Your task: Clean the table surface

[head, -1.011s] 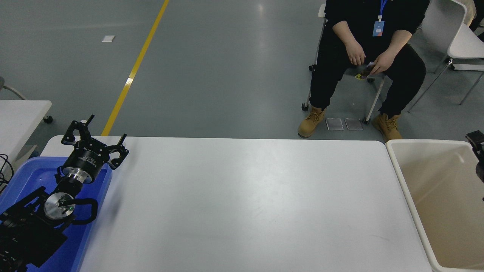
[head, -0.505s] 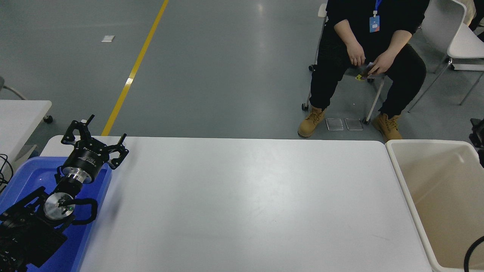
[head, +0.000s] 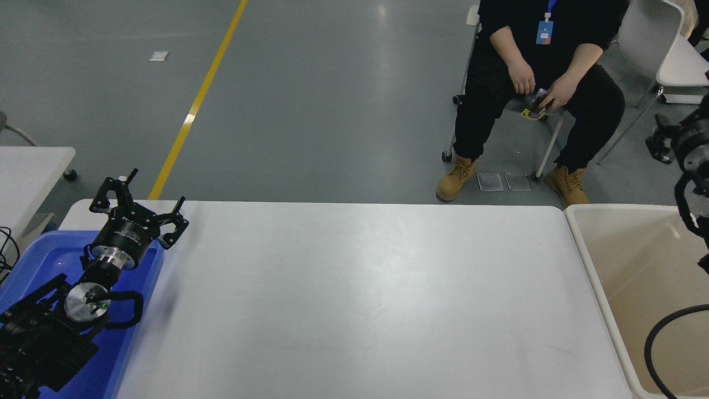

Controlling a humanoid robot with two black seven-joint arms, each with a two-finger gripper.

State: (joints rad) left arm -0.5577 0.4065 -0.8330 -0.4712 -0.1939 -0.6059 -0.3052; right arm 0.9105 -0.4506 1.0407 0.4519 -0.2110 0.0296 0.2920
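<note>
The table surface (head: 360,288) is a wide matte white top with rounded corners, and nothing lies on it. My left gripper (head: 157,187) is parked at the lower left, open and holding nothing, above the far end of a blue bin (head: 33,257). My right arm comes in at the right edge, raised above a cream tub (head: 626,260). Only a small black part of the right gripper (head: 660,143) shows, so its state is unclear.
A person sits on a chair (head: 554,138) beyond the table's far right corner, hands (head: 534,91) in the lap holding a small item. A smaller white table (head: 33,160) stands at the left. White chairs (head: 678,61) stand at the top right. A black cable (head: 656,343) loops over the tub.
My right arm has risen along the right edge, from low over the tub to above its far rim, and a cable loop has come into view. The left arm has not moved.
</note>
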